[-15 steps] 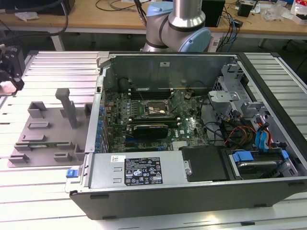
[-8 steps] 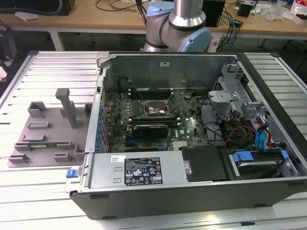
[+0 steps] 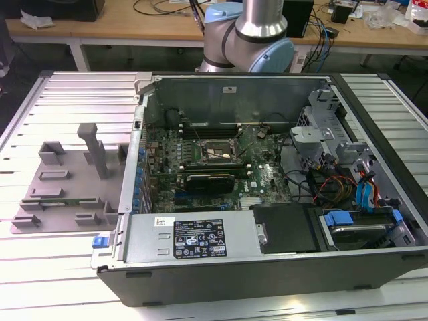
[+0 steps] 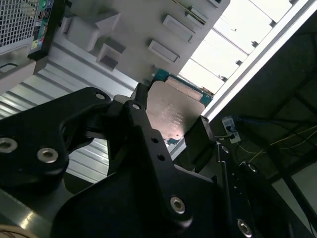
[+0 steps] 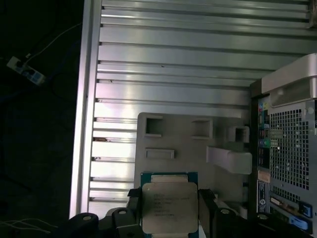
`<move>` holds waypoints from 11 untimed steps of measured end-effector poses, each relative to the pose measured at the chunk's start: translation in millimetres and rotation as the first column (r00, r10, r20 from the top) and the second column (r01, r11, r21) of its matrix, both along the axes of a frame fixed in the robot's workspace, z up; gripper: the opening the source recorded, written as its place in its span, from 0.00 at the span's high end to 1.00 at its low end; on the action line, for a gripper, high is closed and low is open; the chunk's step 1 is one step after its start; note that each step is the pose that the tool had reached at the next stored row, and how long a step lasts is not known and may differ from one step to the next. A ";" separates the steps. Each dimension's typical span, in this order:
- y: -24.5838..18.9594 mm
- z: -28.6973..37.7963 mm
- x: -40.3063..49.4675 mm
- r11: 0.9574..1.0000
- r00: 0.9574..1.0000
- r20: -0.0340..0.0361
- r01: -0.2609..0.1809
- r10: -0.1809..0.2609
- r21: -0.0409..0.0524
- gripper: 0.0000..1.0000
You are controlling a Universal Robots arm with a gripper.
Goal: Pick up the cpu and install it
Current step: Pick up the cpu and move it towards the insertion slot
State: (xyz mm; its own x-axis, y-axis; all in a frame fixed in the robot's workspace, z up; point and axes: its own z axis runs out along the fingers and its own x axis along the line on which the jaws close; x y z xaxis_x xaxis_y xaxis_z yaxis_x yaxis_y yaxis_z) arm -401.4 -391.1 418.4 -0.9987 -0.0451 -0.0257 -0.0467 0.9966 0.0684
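The cpu (image 5: 169,207) is a flat square chip with a silvery-grey top plate and a thin green rim. It sits between the black fingers of my gripper (image 5: 169,218), which is shut on two opposite edges. In the second wrist view the cpu (image 4: 174,110) is held the same way in the gripper (image 4: 171,121), one finger (image 4: 140,106) against each side. The chip hangs well above the grey fixture plate (image 5: 188,144). In the exterior view the black square socket (image 3: 215,152) lies on the motherboard inside the open computer case (image 3: 200,267), with its metal bracket around it.
The grey fixture plate (image 3: 67,180) with its slotted blocks lies on the ribbed aluminium table (image 3: 80,93) at the exterior view's left of the case. The arm's base (image 3: 251,33) stands behind the case. Cables and drive bays crowd the case's right side.
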 end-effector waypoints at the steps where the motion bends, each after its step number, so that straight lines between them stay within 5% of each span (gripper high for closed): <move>1: 0.0 2.8 0.0 1.000 1.000 0.000 0.000 0.000 0.000 0.45; 4: 0.0 4.5 0.0 1.000 1.000 0.000 0.000 0.000 0.000 0.45; 11: 0.0 4.5 25.6 1.000 1.000 0.000 0.000 0.000 0.000 0.45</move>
